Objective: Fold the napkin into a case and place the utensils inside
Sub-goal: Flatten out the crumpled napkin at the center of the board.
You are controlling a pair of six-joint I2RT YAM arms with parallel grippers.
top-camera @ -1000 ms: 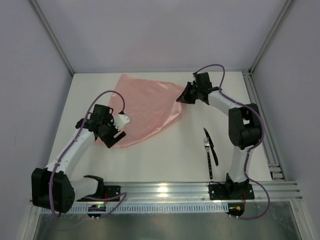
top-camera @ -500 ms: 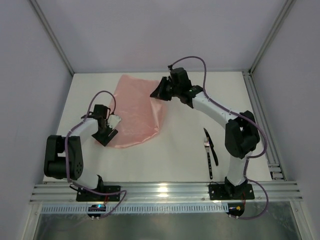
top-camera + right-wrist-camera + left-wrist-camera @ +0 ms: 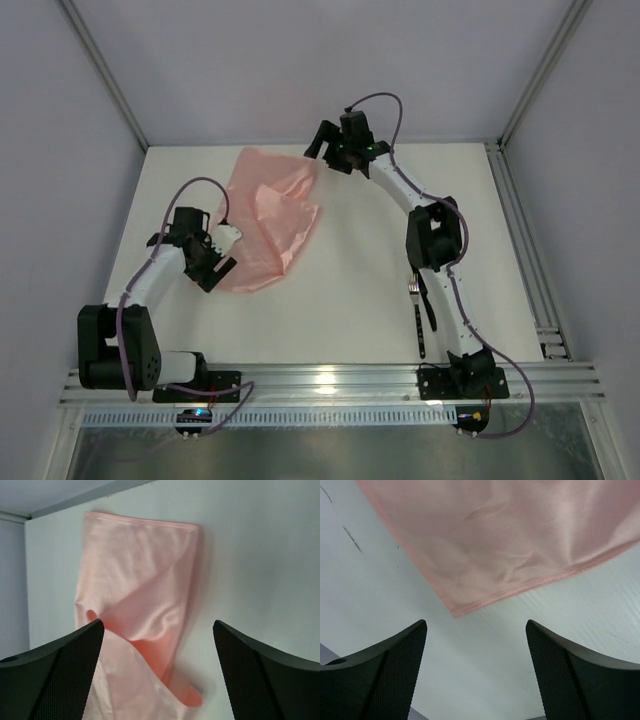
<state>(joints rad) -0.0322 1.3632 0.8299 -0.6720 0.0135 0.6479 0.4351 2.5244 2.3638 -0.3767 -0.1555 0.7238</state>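
The salmon-pink napkin [image 3: 265, 215] lies on the white table at the back left, its right side folded over into a loose, narrower shape. My right gripper [image 3: 320, 152] hovers open just past the napkin's far right corner. In the right wrist view the napkin [image 3: 135, 580] shows rumpled layers below my open right gripper [image 3: 158, 625], nothing pinched. My left gripper [image 3: 220, 262] is open beside the napkin's near left edge. In the left wrist view a hemmed corner of the napkin [image 3: 510, 540] lies just ahead of my left gripper [image 3: 476, 625]. The dark utensils [image 3: 420, 305] lie near the right arm.
Metal frame posts and grey walls ring the table [image 3: 350, 300]. A rail [image 3: 330, 380] runs along the near edge by the arm bases. The right arm stretches diagonally from its base across the utensils' area to the back.
My right gripper carried the napkin's right corner leftward over the cloth, then opened and let it go. The left gripper shifted slightly left and stayed open at the near edge.
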